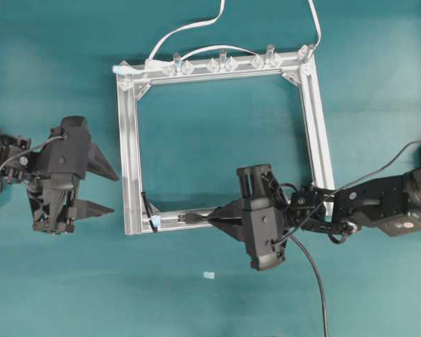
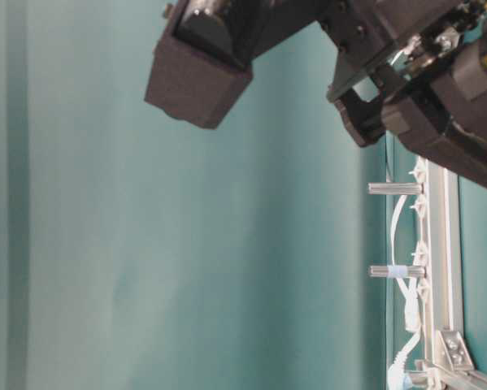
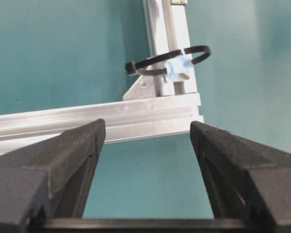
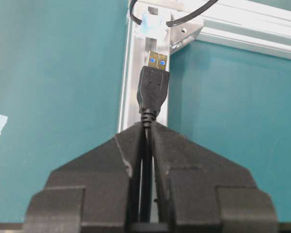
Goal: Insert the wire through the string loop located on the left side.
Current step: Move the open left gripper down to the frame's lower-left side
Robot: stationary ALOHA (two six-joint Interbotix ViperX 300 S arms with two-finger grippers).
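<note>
1 right tool (image 4: 148,127) pinches 1 wire (image 4: 153,86); 1 left tool (image 1: 103,189) spread; 1 string loop (image 3: 170,62).

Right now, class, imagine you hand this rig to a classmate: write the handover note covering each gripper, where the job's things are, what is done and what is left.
Left gripper: open, empty, just outside the frame's left rail, facing the string loop.
Right gripper: shut on the wire just behind its plug.
String loop: at the frame's lower-left corner, by a light blue tag.
Done: wire grasped, plug lying over the bottom rail and aimed at the loop.
Left: plug tip is short of the loop; push it through, then likely take it with the left gripper.
</note>
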